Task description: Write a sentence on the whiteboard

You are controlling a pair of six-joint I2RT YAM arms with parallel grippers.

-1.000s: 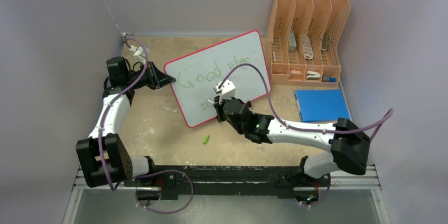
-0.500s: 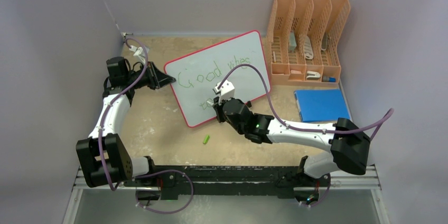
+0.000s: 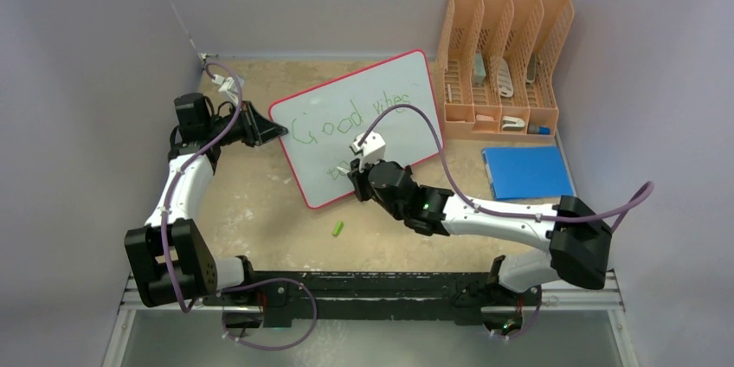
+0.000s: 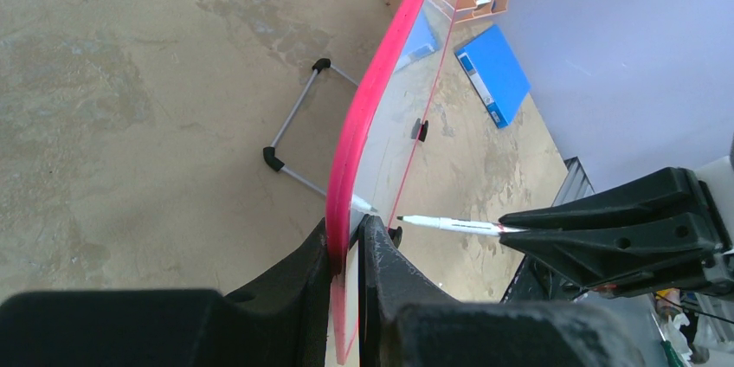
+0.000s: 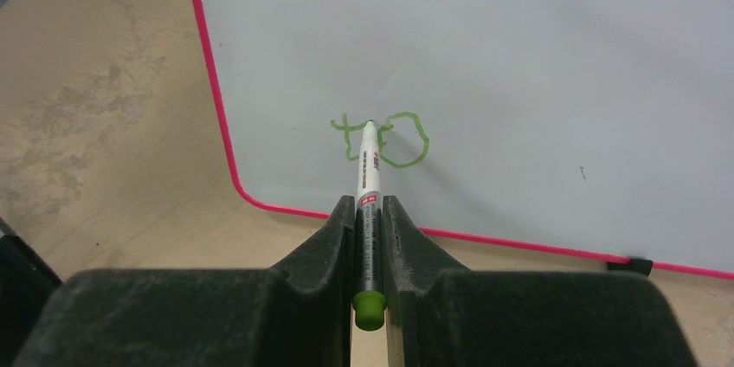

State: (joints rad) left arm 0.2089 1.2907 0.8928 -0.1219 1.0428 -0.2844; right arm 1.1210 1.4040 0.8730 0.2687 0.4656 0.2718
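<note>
Mottled beige tabletop (image 3: 260, 202), grey walls. Left gripper (image 4: 350, 241) is pinched tight on the red left rim of the whiteboard (image 3: 312, 164), which stands tilted. Right gripper (image 5: 368, 211) is clamped on a green marker (image 5: 370, 168). Its tip, just ahead of the jaws, hovers just off the board (image 5: 344, 127) at "to", under "Good vibes".

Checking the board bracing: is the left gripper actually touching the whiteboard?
Touching. The left wrist view looks along the board's edge and shows the left gripper with its jaws closed on the whiteboard, one on each face of the red rim, with no gap.
</note>
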